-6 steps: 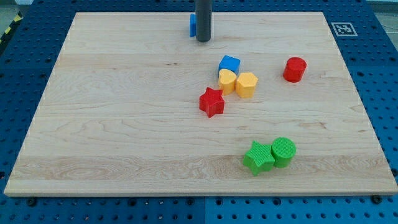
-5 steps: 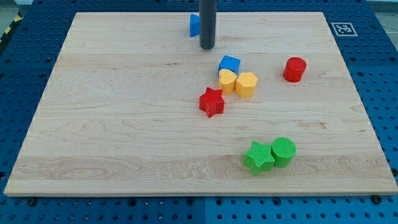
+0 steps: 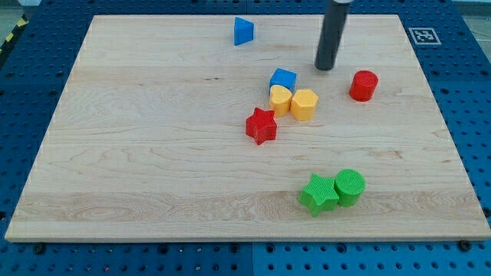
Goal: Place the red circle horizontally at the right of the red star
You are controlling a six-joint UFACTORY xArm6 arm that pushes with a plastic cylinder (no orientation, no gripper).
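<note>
The red circle (image 3: 364,85) sits on the wooden board at the view's upper right. The red star (image 3: 261,126) lies near the board's middle, left of and lower than the circle. My tip (image 3: 325,67) is on the board just up and left of the red circle, a short gap apart, and right of the blue cube (image 3: 283,79).
A yellow heart-like block (image 3: 280,100) and a yellow hexagon (image 3: 304,104) touch below the blue cube, just up and right of the red star. A blue triangle (image 3: 243,31) is near the top edge. A green star (image 3: 319,194) and green circle (image 3: 350,186) sit at lower right.
My tip has moved right and slightly down, from beside the blue triangle to near the red circle. The blue triangle is now fully visible. No block has moved.
</note>
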